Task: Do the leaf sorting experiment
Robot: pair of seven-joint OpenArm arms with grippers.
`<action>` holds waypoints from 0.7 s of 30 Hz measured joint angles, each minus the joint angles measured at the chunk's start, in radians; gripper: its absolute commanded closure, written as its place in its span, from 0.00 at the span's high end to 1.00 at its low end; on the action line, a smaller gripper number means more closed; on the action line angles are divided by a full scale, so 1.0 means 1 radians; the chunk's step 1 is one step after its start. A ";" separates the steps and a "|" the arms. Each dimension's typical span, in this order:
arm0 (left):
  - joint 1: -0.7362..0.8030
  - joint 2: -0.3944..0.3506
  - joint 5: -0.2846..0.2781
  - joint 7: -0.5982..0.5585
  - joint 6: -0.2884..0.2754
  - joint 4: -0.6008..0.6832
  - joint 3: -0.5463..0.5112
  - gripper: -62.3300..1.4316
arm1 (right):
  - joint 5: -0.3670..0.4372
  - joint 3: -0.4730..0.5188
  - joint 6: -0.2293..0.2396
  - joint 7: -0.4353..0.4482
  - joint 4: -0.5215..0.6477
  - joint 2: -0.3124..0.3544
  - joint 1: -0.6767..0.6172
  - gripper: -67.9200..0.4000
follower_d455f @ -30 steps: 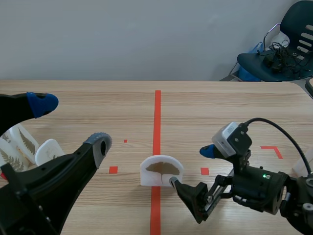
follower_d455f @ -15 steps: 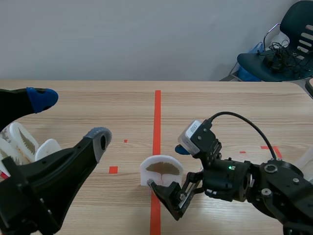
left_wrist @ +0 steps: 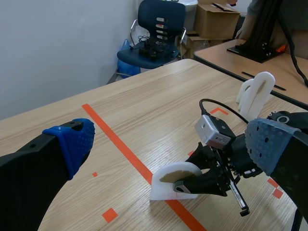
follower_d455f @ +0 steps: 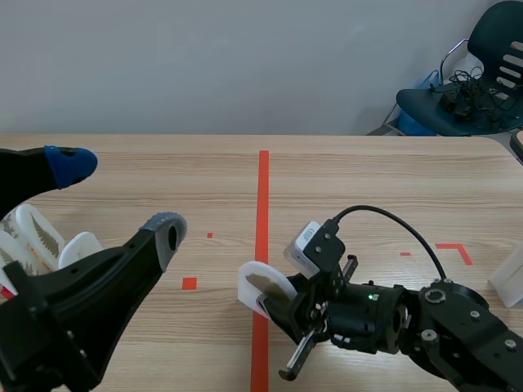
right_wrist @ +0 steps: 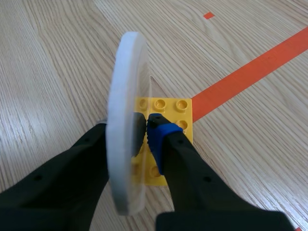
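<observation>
So my right claw [right_wrist: 144, 131] has slid in and is now clamped on the white leaf disc [follower_d455f: 260, 286] standing on the counter's [follower_d455f: 368, 180] red tape line [follower_d455f: 263, 188], left claw [follower_d455f: 117, 200] wide apart, so I reckon it's ready to lift.

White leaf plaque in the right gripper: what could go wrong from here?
The right gripper pinches the thin white leaf plaque by a small patch, so it may pivot or slip. The yellow studded plate at its foot might snag or drop off. The open left gripper stands raised nearby, a possible collision.
</observation>
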 measured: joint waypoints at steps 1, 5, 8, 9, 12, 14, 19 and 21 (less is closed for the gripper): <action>0.000 0.000 0.000 0.000 0.000 0.000 0.000 1.00 | 0.000 0.003 0.000 0.000 0.000 0.000 0.000 0.10; 0.000 0.000 0.000 0.000 0.000 0.000 0.000 1.00 | 0.000 0.042 0.003 0.000 0.000 0.000 0.000 0.10; 0.000 0.000 0.000 0.000 0.000 0.000 0.000 1.00 | 0.000 0.103 0.008 0.000 0.011 0.000 -0.001 0.10; 0.000 0.000 0.000 0.000 0.000 0.000 0.000 1.00 | 0.000 0.129 0.008 0.000 0.021 0.000 -0.002 0.10; 0.000 0.000 0.000 0.000 0.000 0.000 0.000 1.00 | 0.002 0.222 0.007 0.006 0.055 0.000 -0.009 0.10; 0.000 0.000 0.000 0.000 0.000 0.000 0.000 1.00 | 0.011 0.291 0.007 0.012 0.077 0.000 -0.019 0.10; -0.031 0.000 0.000 0.000 0.000 -0.002 0.000 1.00 | 0.087 0.452 0.008 -0.035 0.131 0.000 -0.060 0.10; -0.045 0.000 0.000 0.000 0.000 -0.003 0.000 1.00 | 0.101 0.502 0.008 -0.060 0.158 0.000 -0.074 0.10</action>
